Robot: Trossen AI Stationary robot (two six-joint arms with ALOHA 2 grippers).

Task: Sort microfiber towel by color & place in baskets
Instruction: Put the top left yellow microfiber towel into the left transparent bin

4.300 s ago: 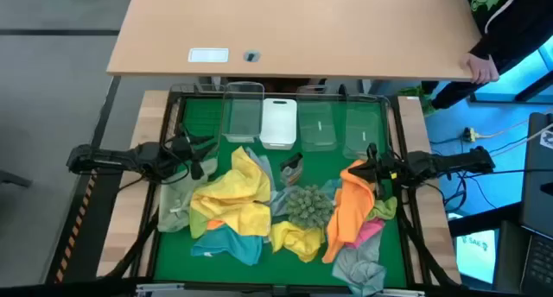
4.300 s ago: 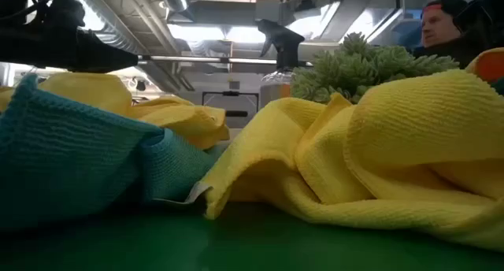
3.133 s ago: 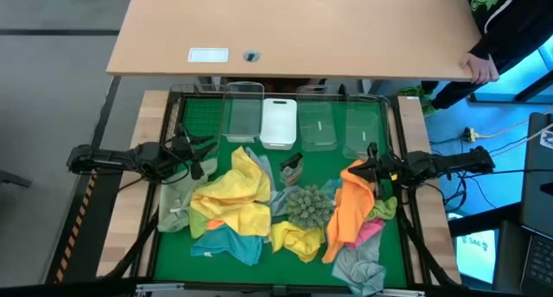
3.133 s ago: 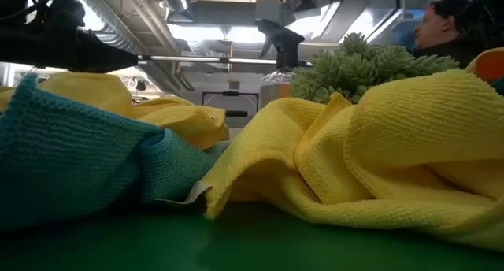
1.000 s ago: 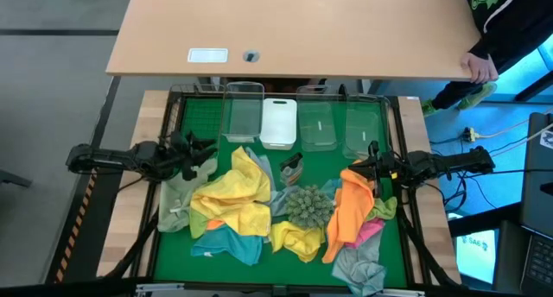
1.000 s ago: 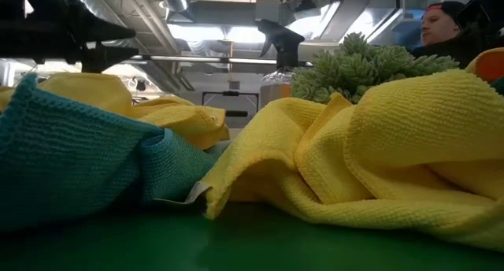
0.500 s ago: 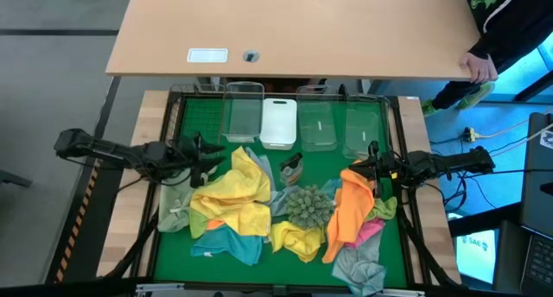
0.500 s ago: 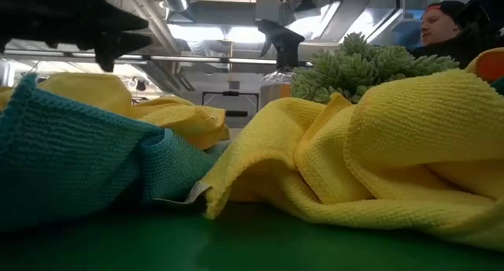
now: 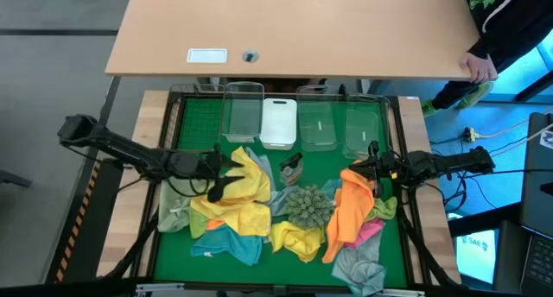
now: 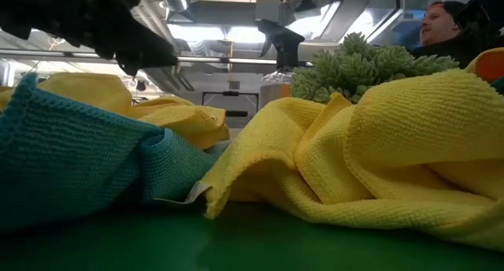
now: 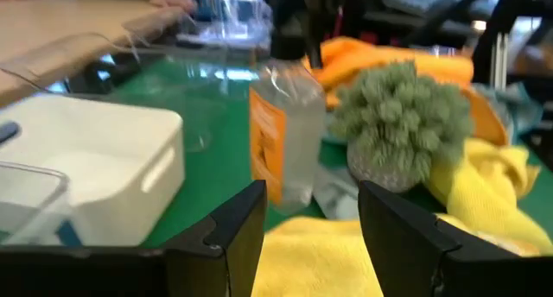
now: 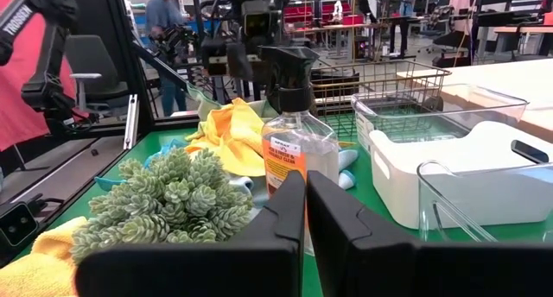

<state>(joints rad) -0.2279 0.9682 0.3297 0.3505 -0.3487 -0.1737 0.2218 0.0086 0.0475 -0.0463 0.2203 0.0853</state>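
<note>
hidden: from the low view I see mostly cloth; a teal towel (image 10: 71, 157) and a yellow towel (image 10: 370, 157) fill it, and the baskets are blocked there.
cut off: a grey towel (image 9: 359, 269) runs off the near edge of the high view. A person (image 10: 445, 23) shows only partly beyond the desk.
hard to read: I can't tell how many towels are in the pile, they overlap. An olive cloth (image 9: 175, 204) is partly under the left arm.
baskets: row along the far edge of the green desk (image 9: 197, 116); white basket (image 9: 278, 122) sits between clear baskets (image 9: 243, 112). I see no towel in the white one or the clear ones beside it; the wire basket (image 12: 390, 83) at the row's left end I can't judge.
towels: all still loose on the desk, none sorted. An orange towel (image 9: 348, 209) lies under the right hand, a pink one (image 9: 370, 230) peeks out beside it.
other: spray bottle (image 11: 285, 129) upright near the spiky ball (image 9: 308, 205), mid-desk.
left hand (image 9: 226, 171): fingers part open, holding nothing, over the yellow towel in the pile's left part.
right hand (image 9: 362, 171): fingers closed together, empty as far as I see, at the orange towel's far end.
</note>
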